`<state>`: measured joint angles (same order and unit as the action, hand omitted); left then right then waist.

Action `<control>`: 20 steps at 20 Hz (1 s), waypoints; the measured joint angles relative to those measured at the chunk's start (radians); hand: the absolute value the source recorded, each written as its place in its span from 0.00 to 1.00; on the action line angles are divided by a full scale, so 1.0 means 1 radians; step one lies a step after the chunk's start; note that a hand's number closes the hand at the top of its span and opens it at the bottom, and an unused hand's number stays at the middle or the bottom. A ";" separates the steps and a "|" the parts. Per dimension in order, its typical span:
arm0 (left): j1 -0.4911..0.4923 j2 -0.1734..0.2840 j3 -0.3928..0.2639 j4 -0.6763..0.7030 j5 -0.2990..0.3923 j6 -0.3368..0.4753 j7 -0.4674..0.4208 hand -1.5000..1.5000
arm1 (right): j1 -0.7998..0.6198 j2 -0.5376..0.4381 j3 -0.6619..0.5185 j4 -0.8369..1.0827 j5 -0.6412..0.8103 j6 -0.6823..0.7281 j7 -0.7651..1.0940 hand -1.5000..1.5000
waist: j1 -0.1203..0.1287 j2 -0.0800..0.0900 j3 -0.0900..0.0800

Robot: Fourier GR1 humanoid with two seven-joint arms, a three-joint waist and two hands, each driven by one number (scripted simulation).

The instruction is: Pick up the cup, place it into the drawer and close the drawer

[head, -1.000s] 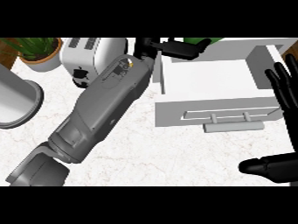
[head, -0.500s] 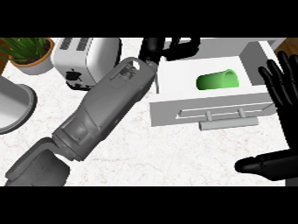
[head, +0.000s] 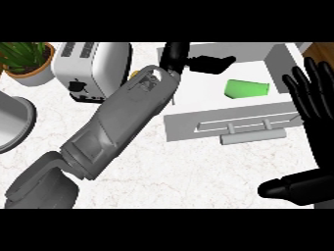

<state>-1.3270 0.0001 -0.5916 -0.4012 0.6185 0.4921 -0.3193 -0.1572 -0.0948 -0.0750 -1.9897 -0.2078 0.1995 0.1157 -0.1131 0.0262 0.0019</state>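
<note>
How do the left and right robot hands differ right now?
The left robot hand reaches across to the open drawer's far edge, beside the green cup lying inside; the right robot hand rests open at the view's right, fingers up. Both are black and hold nothing.

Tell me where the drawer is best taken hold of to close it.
Judging by its pose, take the drawer at the bar handle on its front panel, coming from the near side. It stands open, the green cup inside, so pushing there should close it.

Left forearm (head: 119,127): grey, faceted housing, jointed at the elbow, with a recessed wrist fork. Left hand (head: 198,61) and right hand (head: 318,117): glossy black, segmented fingers
</note>
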 measured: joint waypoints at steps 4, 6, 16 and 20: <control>0.013 0.000 0.005 -0.030 0.051 -0.024 -0.045 0.00 | -0.013 0.000 -0.009 -0.009 -0.026 -0.002 0.017 0.00 | 0.009 -0.002 -0.001; 0.006 0.000 0.017 -0.044 0.081 -0.029 -0.066 0.00 | -0.010 0.004 -0.008 -0.016 -0.039 -0.004 0.028 0.00 | 0.014 -0.004 -0.001; 0.056 0.029 0.114 -0.169 0.159 -0.088 -0.126 0.00 | 0.055 -0.037 -0.039 -0.069 -0.118 0.060 0.047 1.00 | 0.090 -0.025 -0.002; 0.112 0.065 0.142 -0.257 0.166 -0.072 -0.111 0.00 | 0.067 -0.099 -0.035 -0.079 -0.081 0.119 0.047 1.00 | 0.114 -0.031 -0.002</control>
<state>-1.2147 0.0649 -0.4499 -0.6577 0.7845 0.4204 -0.4301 -0.0898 -0.1941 -0.1096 -2.0686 -0.2883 0.3187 0.1628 0.0010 -0.0049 -0.0001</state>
